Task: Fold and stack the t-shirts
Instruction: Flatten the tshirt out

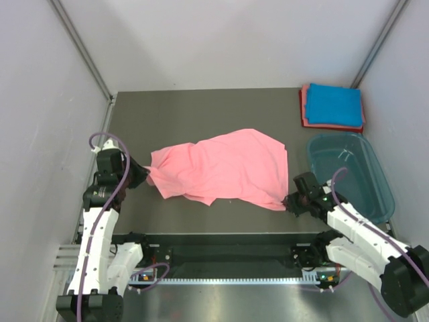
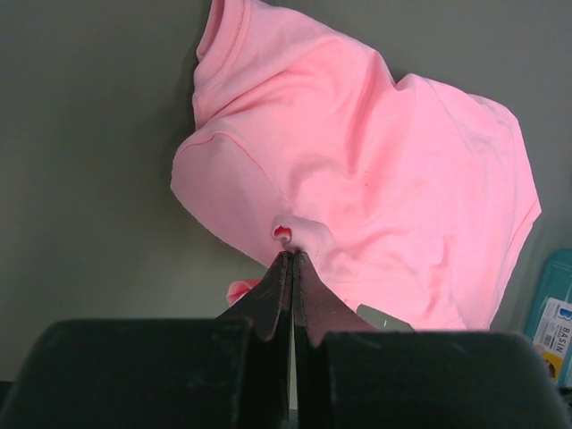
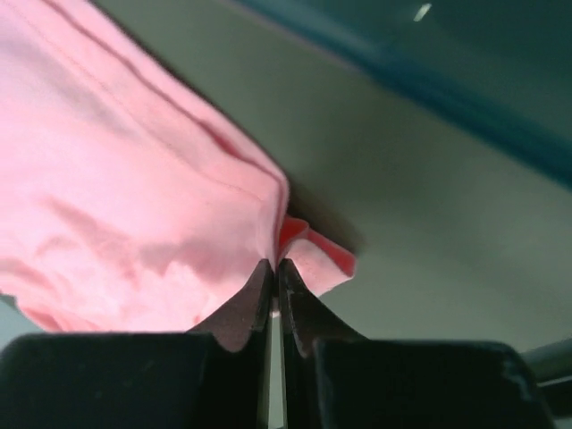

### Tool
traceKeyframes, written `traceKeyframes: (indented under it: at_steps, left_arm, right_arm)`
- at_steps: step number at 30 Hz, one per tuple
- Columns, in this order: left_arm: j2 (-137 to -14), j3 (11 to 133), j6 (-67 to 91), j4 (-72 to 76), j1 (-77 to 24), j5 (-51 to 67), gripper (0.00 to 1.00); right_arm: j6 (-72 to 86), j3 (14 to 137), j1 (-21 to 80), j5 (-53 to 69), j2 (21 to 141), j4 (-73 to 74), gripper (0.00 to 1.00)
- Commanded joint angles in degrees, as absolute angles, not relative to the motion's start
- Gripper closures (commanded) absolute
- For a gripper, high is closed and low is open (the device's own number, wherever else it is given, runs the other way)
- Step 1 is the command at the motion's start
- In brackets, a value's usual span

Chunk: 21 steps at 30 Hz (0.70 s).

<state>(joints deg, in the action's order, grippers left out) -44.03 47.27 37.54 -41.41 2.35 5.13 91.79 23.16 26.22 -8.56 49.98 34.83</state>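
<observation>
A salmon-pink t-shirt [image 1: 224, 168] lies rumpled across the middle of the dark table [image 1: 201, 114]. My left gripper [image 1: 144, 176] is shut on the shirt's left edge; in the left wrist view its jaws pinch a fold of the pink cloth [image 2: 375, 179] at the gripper's tip [image 2: 292, 256]. My right gripper [image 1: 288, 201] is shut on the shirt's lower right corner, the hem [image 3: 308, 246] caught at the gripper's tip [image 3: 274, 264]. A folded bright blue t-shirt [image 1: 333, 104] rests on a folded reddish-pink t-shirt [image 1: 303, 111] at the back right.
A translucent teal plastic tub [image 1: 352, 174] stands at the right, close behind my right arm; its wall [image 3: 465, 63] shows in the right wrist view. White walls enclose the table on three sides. A metal rail [image 1: 221, 282] runs along the near edge.
</observation>
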Motion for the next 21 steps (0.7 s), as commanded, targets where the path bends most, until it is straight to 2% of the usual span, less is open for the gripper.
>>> traceKeyframes:
  at_steps: [1,3,5,7,10,14,18,21]
  left_arm:
    - [-44.5,49.9,37.4,-38.2,2.3,4.2,1.0]
    - [-45.7,55.5,37.6,-39.4,2.4,1.0,1.0]
    - [-46.4,63.3,38.1,-39.5,2.3,-1.8,1.0]
    - [-48.2,69.2,39.2,-39.7,2.4,-4.5,1.0]
    - [-50.7,81.6,40.8,-41.7,2.3,-5.9,1.0]
    - [-52.3,96.0,42.1,-45.4,2.4,-6.9,1.0]
    - [-52.8,104.0,41.9,-49.6,2.4,-4.7,1.0]
    - [-51.5,108.5,42.6,-51.2,2.4,-1.6,1.0]
  right_arm:
    - [89.8,25.8,26.9,-13.9,47.5,28.9,1.0]
    - [84.1,29.9,26.8,-17.1,45.1,28.1,1.0]
    - [71.8,39.1,26.8,-22.5,42.1,27.9,1.0]
    - [58.5,45.0,26.8,-24.8,40.5,26.3,1.0]
    - [47.4,57.1,26.8,-25.3,41.8,26.0,1.0]
    - [39.6,65.4,26.8,-24.0,44.0,33.0,1.0]
    - [39.5,65.6,26.8,-25.1,37.1,34.6,1.0]
    - [36.2,71.6,26.8,-20.2,32.5,34.5,1.0]
